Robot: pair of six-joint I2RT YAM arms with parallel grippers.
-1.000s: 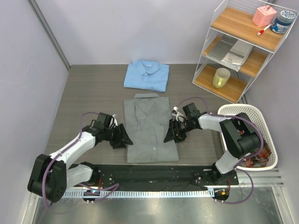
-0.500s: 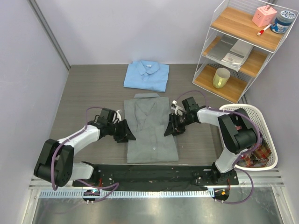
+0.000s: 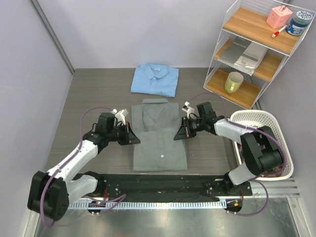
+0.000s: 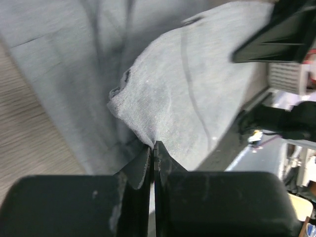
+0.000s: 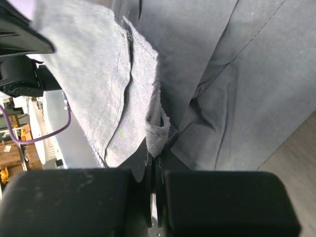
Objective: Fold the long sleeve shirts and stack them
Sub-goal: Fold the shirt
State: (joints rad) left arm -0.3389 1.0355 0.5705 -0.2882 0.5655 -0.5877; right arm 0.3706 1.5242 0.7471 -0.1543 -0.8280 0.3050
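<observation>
Left claw (image 4: 152, 148), right claw (image 5: 154, 158): wrist-view pinches on grey shirt (image 4: 197, 89), unclear overhead.

The overhead view is bright, even and sharp, lit softly from above, with only faint shadows beneath the arms on the counter (image 3: 94, 94) and a dull sheen on the metal strip (image 3: 148, 219) at the near edge. Both wrist views are dimmer. The black jaws at the bottom are blurred, the grey shirt (image 4: 187, 94) shows soft folds in shadow, and the far edges are out of focus.
</observation>
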